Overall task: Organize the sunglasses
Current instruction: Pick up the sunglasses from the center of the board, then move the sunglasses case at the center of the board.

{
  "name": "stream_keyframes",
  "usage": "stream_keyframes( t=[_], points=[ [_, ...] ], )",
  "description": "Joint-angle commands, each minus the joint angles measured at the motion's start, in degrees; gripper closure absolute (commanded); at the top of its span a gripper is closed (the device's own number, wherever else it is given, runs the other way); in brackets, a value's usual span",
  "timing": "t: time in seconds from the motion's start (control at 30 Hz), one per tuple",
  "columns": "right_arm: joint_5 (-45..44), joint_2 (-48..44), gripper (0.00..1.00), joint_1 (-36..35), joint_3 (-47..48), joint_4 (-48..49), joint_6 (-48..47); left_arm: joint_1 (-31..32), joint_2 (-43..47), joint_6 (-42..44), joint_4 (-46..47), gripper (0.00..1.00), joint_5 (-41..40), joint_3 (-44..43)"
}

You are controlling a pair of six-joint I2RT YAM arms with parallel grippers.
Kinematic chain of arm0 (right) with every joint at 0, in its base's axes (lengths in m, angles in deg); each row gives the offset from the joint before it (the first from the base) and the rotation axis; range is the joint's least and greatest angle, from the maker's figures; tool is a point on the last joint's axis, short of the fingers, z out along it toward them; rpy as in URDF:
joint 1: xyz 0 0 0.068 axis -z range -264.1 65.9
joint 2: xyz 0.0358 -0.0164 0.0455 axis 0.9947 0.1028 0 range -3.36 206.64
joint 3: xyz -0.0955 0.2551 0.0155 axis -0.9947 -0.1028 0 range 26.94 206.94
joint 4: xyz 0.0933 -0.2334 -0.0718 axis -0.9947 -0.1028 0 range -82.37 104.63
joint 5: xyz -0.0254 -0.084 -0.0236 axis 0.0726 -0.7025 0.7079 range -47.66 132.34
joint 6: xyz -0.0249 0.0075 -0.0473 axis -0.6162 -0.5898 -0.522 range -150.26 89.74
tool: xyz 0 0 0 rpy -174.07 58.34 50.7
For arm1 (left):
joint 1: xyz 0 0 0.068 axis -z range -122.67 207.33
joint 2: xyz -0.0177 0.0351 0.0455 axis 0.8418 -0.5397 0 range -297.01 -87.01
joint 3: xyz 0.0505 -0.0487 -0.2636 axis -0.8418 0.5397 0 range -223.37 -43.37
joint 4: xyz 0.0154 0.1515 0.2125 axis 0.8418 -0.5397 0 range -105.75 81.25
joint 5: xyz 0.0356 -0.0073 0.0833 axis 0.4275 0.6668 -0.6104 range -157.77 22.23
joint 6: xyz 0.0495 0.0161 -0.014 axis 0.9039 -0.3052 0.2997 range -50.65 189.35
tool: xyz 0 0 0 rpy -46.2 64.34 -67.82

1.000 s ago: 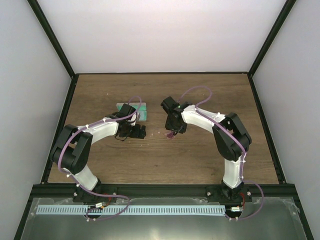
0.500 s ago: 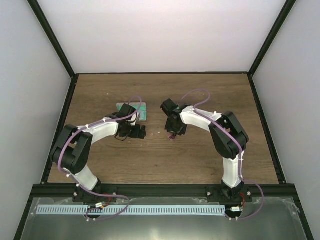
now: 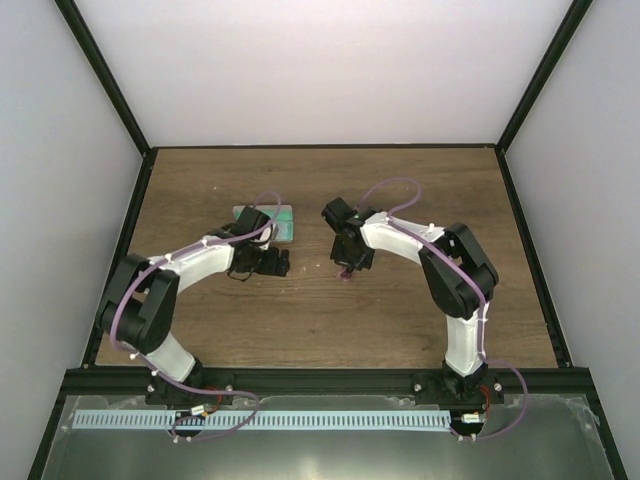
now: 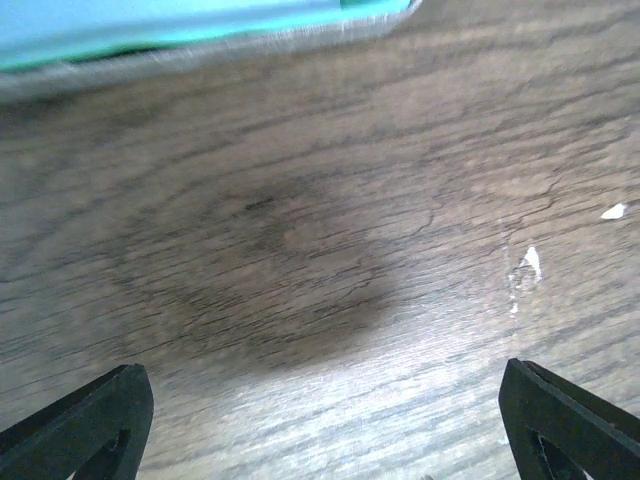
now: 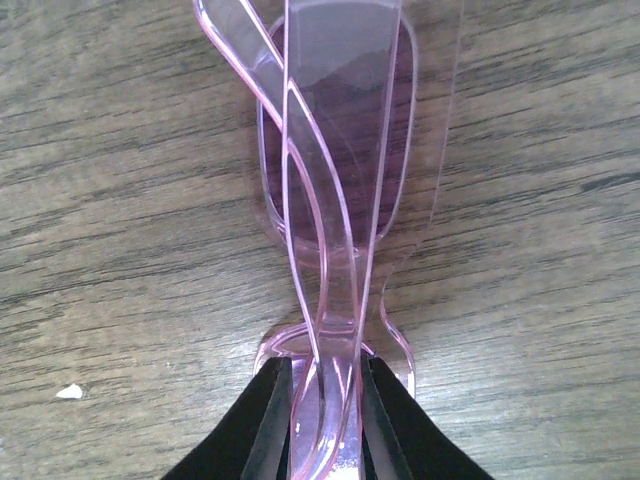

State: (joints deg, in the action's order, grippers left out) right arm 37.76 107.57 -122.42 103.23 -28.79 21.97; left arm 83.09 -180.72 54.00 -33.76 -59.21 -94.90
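On the table (image 3: 420, 190), the left gripper (image 3: 272, 263) hangs low over bare wood, its 2 jaws spread wide with nothing between them. The open case (image 3: 270, 222), green inside, lies just beyond it at 12 o'clock; its edge crosses the top of the left wrist view. At 3 o'clock from that gripper, near the table's middle, the right gripper (image 5: 320, 400) has its jaws pinching the folded temples of the sunglasses (image 5: 335, 150). 1 pink lens lies at 12 o'clock from the fingertips. Whether the frame touches the wood, I cannot tell.
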Motion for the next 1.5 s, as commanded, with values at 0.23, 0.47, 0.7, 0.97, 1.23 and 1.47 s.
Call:
stream_keyframes(
  t=[0.23,0.47,0.7,0.97,1.23,1.47],
  points=[
    [-4.9,-4.7,0.85,0.4,3.2,0.0,-5.7,-6.3,4.6,0.8,-6.2,0.15,-10.3,-8.6],
    [-3.1,-3.3,0.85,1.6,5.2,2.6,-9.3,-11.2,2.6,0.4,-5.7,0.36,-13.2,-7.1],
    [-1.3,-3.1,0.85,3.8,5.1,4.2,-12.5,-13.9,-0.4,1.9,-1.9,0.42,-11.6,-8.0],
    [-0.1,-3.7,0.85,5.9,4.9,4.6,-15.3,-14.1,-7.9,2.6,-0.7,0.52,-11.8,-12.2],
    [0.4,-3.8,0.85,7.6,4.6,4.8,-17.0,-14.7,-12.8,2.8,-0.4,0.53,-12.4,-16.3],
    [0.3,-3.6,0.85,8.1,4.8,4.1,-17.4,-14.9,-16.7,3.6,-0.4,0.72,-12.0,-18.4]
  ],
)
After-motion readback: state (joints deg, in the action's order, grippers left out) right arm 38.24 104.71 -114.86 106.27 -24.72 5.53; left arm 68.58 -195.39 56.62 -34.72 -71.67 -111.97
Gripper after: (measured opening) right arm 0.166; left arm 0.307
